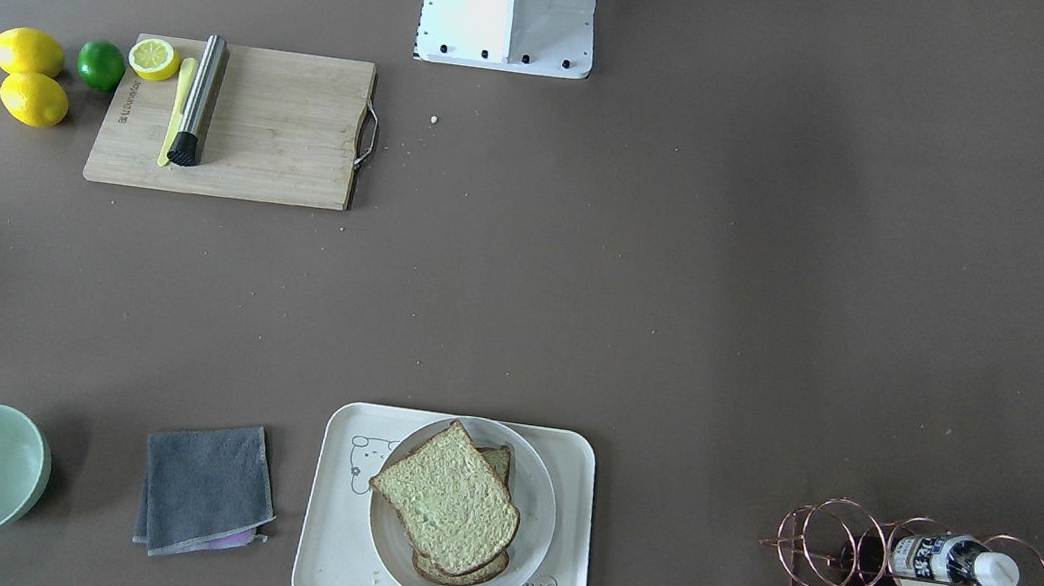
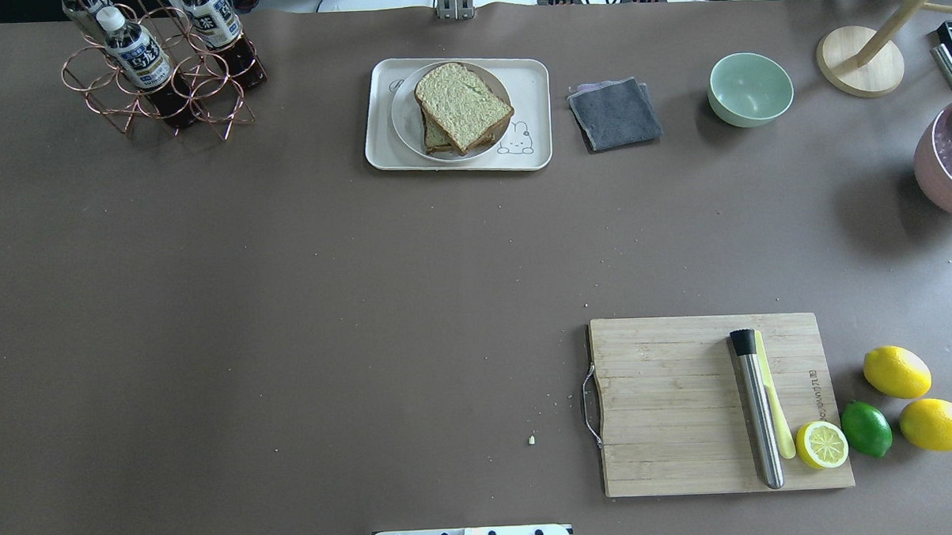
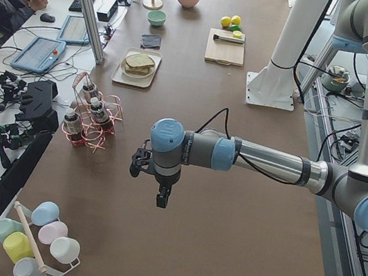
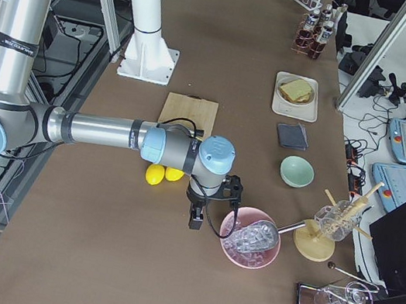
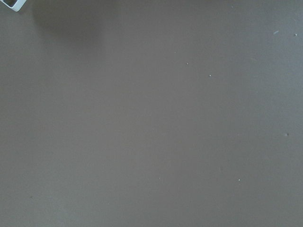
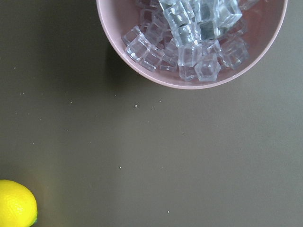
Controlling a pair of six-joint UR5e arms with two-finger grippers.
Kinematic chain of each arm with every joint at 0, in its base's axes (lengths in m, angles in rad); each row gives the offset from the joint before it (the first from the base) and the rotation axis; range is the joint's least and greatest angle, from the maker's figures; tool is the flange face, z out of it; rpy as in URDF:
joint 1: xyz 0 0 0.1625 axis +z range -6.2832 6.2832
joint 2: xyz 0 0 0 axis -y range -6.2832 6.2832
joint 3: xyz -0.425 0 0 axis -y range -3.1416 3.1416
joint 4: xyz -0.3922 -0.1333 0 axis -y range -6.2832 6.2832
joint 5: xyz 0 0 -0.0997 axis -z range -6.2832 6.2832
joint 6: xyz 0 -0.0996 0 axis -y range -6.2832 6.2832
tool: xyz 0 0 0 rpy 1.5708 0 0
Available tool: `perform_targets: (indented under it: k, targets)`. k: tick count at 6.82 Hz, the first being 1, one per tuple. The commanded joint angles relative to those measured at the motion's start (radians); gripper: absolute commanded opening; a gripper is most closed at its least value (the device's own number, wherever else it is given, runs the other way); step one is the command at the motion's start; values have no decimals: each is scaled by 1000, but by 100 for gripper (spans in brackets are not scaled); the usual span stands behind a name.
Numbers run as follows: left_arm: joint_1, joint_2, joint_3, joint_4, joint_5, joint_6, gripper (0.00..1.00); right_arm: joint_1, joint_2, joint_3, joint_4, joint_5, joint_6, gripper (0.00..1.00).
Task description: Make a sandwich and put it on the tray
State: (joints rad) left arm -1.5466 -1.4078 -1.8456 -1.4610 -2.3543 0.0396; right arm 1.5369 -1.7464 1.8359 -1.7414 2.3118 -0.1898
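The sandwich (image 1: pixel 446 500) lay assembled at the far edge of the counter (image 1: pixel 583 291), roughly midway along it: two crusted slices stacked slightly askew, the lower one peeking out from under the top one. It rested on a round white plate (image 1: pixel 540 507), and that plate sat inside the cream tray (image 1: pixel 327 550). No filling showed between the slices from any angle, so whether an egg was in there could not be told. Judging from this layout, the task looked finished or all but finished, with nothing apparent left to carry over, unless the sandwich was meant to sit on the tray itself, not on the plate. Both arms were well apart from the tray. The left gripper (image 3: pixel 160 199) hung over bare counter at the left end, near the copper bottle rack (image 3: pixel 92 120); the right gripper (image 4: pixel 194 218) hovered at the right end, just beside a pink bowl of ice cubes (image 6: pixel 189 42) and near a lemon (image 6: pixel 14 205). Each appeared only in a side view, so whether its jaws were wide or narrow could not be told, though nothing could be seen held in either.
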Motion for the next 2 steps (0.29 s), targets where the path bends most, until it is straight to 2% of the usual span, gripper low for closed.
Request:
perform_targets:
  k: [1,2]
  targets:
    - [-6,36,-8,-12,-2,0,97,3,8,-6,-1,5,13,100]
    - [-7,38,27,-13,-14,-9,97,3,1,-1,-1,9,32,100]
